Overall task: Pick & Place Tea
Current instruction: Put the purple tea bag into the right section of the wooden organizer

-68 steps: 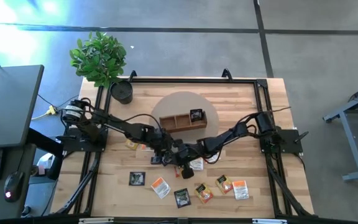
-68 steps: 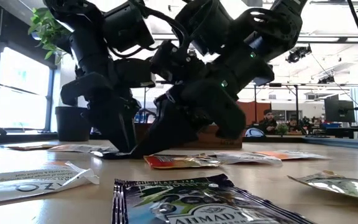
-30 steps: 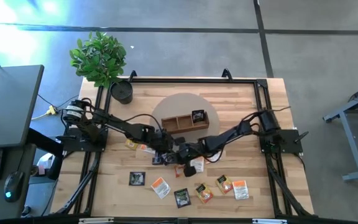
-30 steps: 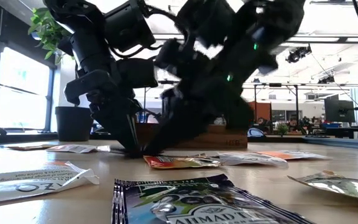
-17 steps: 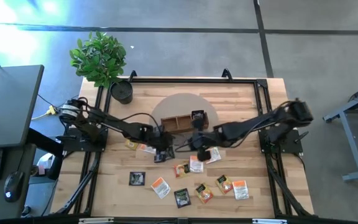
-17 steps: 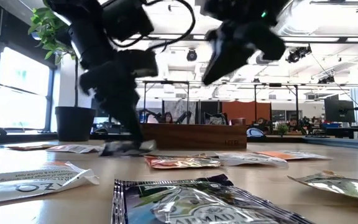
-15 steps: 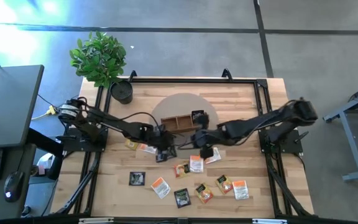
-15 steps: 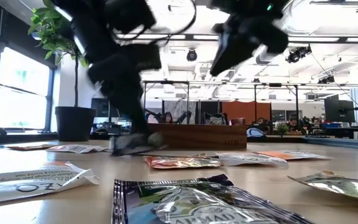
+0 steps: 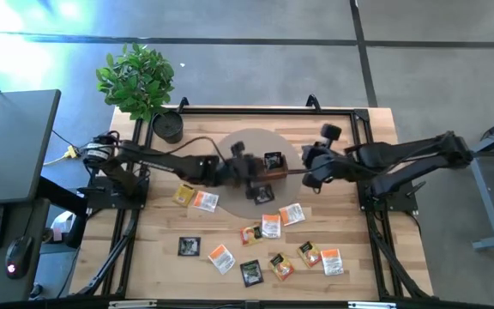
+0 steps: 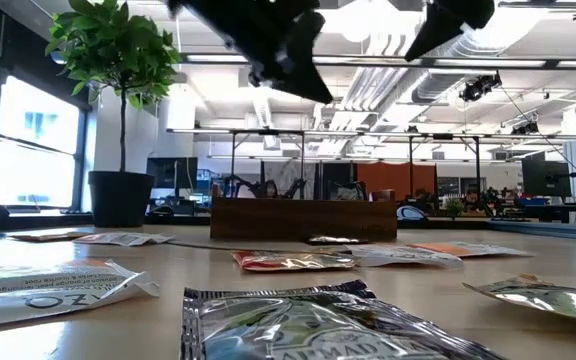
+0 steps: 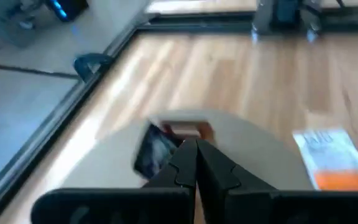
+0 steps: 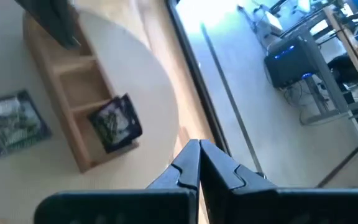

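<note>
Loose tea packets [image 9: 270,226]: scattered flat over the near half of the table [image 9: 341,137], well apart from the tray. None is held by either arm.
Black packet [image 9: 262,194]: lying on the round mat [image 9: 230,142], just beside the near wall of the wooden tray [image 12: 76,143] and outside it.
Left gripper [image 11: 196,152]: raised over the middle of the tray, fingers pressed together. Whether anything thin is pinched between them cannot be told.
Packet in tray [image 9: 271,160]: one dark packet, propped at a tilt in the end compartment nearest the right arm.
Right gripper [image 12: 199,152]: clenched on nothing, held above the mat's edge beyond that end of the tray.
Step in hand (a judgement): the black packet on the mat is to be picked up by the left gripper, before it is brought over a compartment and let go.
Doing it well: the fingers should be centred over an open compartment, lowered between its walls and only then parted, so that the packet is not dropped onto the mat. A flat packet is best taken by one edge.
Hard to make out: the left wrist view is blurred, so the dark shape beside the fingers cannot be identified with certainty. In the low view both grippers are cut off at the top.
</note>
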Action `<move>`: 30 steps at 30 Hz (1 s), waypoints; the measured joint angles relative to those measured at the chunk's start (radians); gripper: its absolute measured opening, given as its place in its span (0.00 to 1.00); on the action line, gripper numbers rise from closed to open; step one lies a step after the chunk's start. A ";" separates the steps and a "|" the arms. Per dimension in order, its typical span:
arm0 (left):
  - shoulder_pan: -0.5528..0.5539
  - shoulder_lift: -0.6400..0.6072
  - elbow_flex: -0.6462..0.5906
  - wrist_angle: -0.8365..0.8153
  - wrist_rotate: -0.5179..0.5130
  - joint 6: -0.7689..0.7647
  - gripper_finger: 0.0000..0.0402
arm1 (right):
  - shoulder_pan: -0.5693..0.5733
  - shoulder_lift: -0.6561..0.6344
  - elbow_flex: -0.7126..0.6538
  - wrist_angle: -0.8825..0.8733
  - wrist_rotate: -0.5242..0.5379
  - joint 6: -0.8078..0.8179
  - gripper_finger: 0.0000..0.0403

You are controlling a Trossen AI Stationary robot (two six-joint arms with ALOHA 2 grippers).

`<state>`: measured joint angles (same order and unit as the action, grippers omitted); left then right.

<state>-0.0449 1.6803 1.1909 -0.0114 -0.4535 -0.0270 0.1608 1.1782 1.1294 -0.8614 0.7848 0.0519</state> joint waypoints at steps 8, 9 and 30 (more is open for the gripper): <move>0.120 0.051 -0.005 0.017 0.429 0.029 0.02 | 0.001 -0.046 -0.107 0.046 -0.071 -0.008 0.00; 0.124 0.055 -0.002 0.037 0.479 0.025 0.04 | 0.001 -0.045 -0.128 0.063 -0.077 -0.007 0.00; -0.007 0.294 0.001 -0.066 0.361 0.020 0.48 | -0.024 0.163 -0.676 1.068 -0.425 0.112 0.00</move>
<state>-0.0517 1.9739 1.1915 -0.0778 -0.0929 -0.0074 0.1368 1.3414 0.4536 0.2064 0.3600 0.1642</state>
